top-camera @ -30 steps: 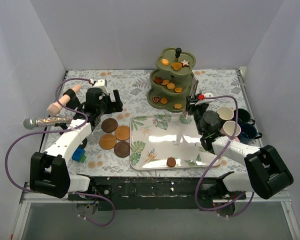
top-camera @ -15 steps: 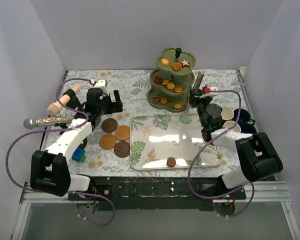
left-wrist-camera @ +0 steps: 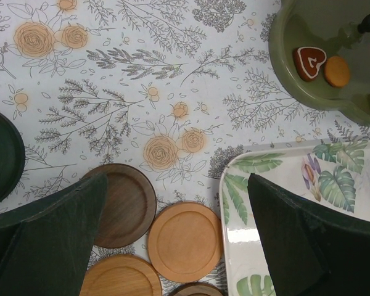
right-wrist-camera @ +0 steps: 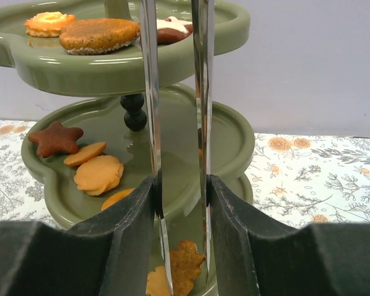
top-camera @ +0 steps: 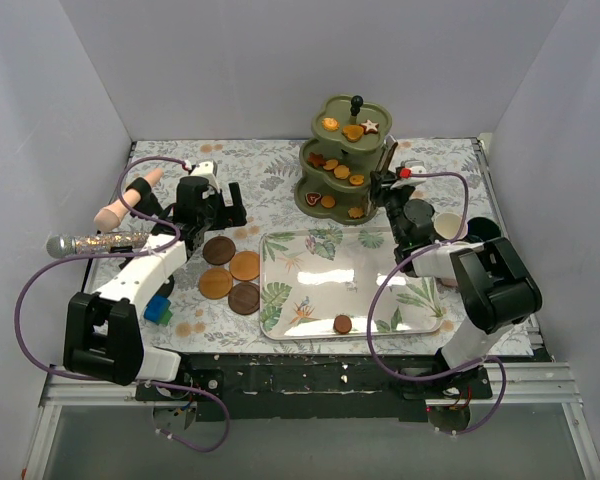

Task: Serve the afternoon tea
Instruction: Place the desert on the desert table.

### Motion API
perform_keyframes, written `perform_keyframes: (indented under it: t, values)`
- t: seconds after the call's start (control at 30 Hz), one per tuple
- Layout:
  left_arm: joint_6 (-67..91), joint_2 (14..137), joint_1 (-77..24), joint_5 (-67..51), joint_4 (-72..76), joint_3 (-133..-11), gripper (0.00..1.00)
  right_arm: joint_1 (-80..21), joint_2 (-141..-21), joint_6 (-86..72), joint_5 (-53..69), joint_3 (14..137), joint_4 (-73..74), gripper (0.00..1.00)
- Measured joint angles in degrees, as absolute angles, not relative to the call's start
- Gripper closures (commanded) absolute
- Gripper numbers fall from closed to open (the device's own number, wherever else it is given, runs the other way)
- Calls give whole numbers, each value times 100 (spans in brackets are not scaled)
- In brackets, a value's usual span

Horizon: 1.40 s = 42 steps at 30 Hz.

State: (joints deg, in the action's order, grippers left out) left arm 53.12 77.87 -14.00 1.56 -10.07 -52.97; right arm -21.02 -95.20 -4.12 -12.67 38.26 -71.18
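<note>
The right gripper (right-wrist-camera: 179,206) is clamping the metal tongs (right-wrist-camera: 150,92). Just ahead, their tips are flanking a biscuit (right-wrist-camera: 184,262) on the lowest tier of the stand (right-wrist-camera: 231,145). Taking biscuits off the stand seems to be underway; the next move calls for closing the tongs on the biscuit. The left gripper (left-wrist-camera: 176,203) is hovering with its fingers wide apart, the coasters (left-wrist-camera: 184,240) directly below.

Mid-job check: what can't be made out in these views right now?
Mugs: top view, the right arm covers most; count and colours unclear.
Tongs' upper part: right wrist view, cut off by the top edge; too thin in the top view.
Stand bottom tier: right wrist view, mostly behind the right fingers.
Coasters: left wrist view, partly hidden by the left fingers and bottom edge.
</note>
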Motion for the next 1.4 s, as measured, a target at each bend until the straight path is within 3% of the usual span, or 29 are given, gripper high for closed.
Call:
perform_keyframes:
  t: [0.33,0.77,1.07,1.2,1.4]
  values:
    - [5308,7898,-1400,158,-1013,-5297,2,-2102,-9830,-384,-1221,3885,-7212,59]
    - [5290,7946,-1400,156,-1017,-5297,2,-2093,-10049,-172,-1210,4060,-7231,46]
    - [5288,7946,-1400,156,-1020,-5297,2,-2091,-10075,-132,-1179,4086,-7238,47]
    - [5288,7946,-1400,156,-1022,-5297,2,-2091,-10082,-150,-1181,4099,-7240,58]
    - [5288,7946,-1400,156,-1022,-5297,2,-2091,-10099,-268,-1210,4099,-7242,60]
